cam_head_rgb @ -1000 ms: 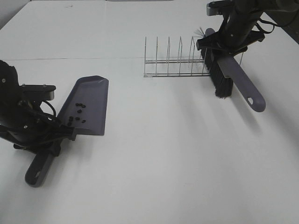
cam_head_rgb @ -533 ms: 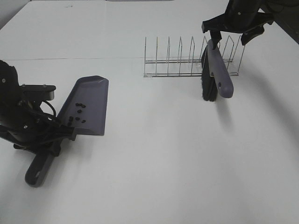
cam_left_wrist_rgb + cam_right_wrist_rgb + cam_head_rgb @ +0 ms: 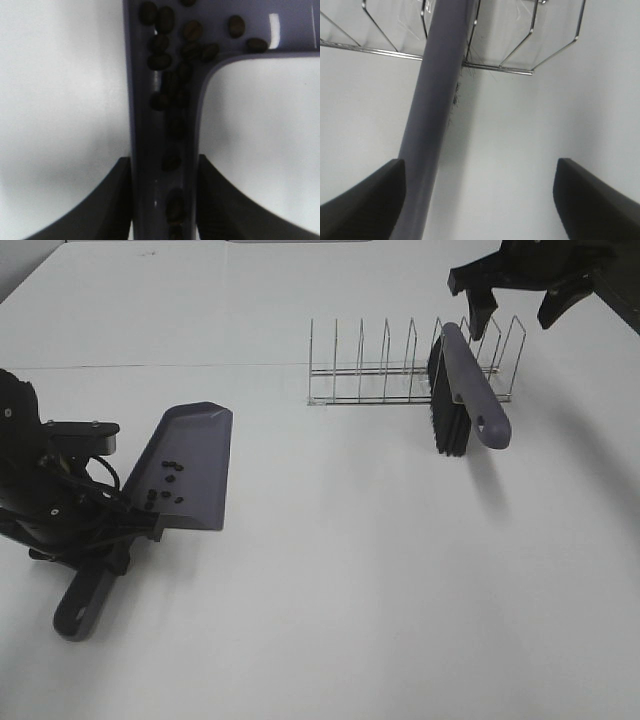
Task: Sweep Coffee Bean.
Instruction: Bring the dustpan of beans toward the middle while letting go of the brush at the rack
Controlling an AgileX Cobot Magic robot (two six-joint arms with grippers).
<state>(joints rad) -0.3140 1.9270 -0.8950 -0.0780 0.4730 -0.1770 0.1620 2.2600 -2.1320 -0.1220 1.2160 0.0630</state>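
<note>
Released since a second ago, our brush (image 3: 461, 390) leans in the rack (image 3: 400, 375); right gripper (image 3: 520, 302) gapes, left gripper (image 3: 165, 200) clamps the dustpan (image 3: 190, 465).

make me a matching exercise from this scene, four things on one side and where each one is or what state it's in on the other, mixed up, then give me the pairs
Things:
1. coffee beans
2. brush
3. left gripper
4. right gripper

States or places:
A. open, above the wire rack, holding nothing
B. lying in the dustpan
C. shut on the dustpan handle
D. leaning in the wire rack, bristles towards the table

Pairs: 1-B, 2-D, 3-C, 4-A
</note>
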